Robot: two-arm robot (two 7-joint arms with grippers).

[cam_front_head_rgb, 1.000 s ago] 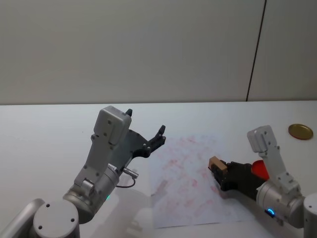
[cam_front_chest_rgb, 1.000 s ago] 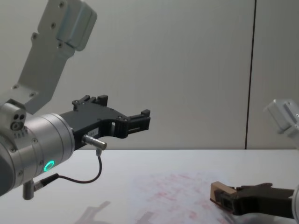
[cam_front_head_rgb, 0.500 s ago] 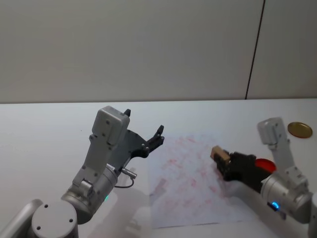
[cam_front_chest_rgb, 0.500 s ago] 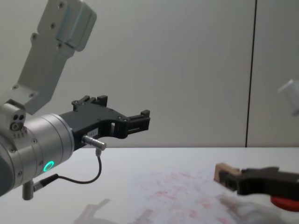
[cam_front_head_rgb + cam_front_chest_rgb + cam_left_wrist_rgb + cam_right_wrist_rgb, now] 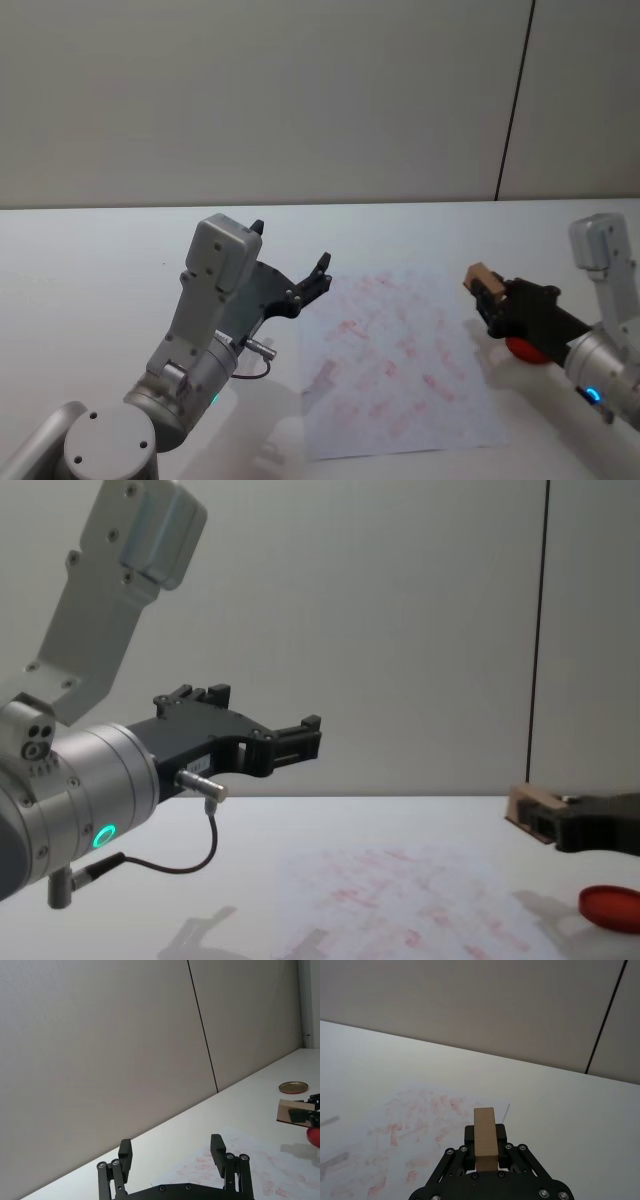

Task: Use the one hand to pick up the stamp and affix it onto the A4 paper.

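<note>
Plain grey wall behind, white table in front w/ the paper lying flat on it, covered in faint red marks. The stamp is up in the air, clear of the table, just past the paper's right edge & near above the red ink pad. The right gripper pinches it by two opposite sides at the rear, so the front end sticks out free.

Handling, my guess: small wood block, so light, stiff, not fragile; no hard squeeze needed. Smooth sides could slip or twist if it's pressed down at an angle, so a square grip on the flat side faces looks right. Can't tell which face carries the ink. Paper is thin & loose, prob. shifts if the block drags across it.

Pose: right arm reaches in from the right, gripper approx level, pointing left toward the paper, block tipped a bit upward. Left gripper hangs raised left of the paper, fingers spread wide, holding nothing, idle.
</note>
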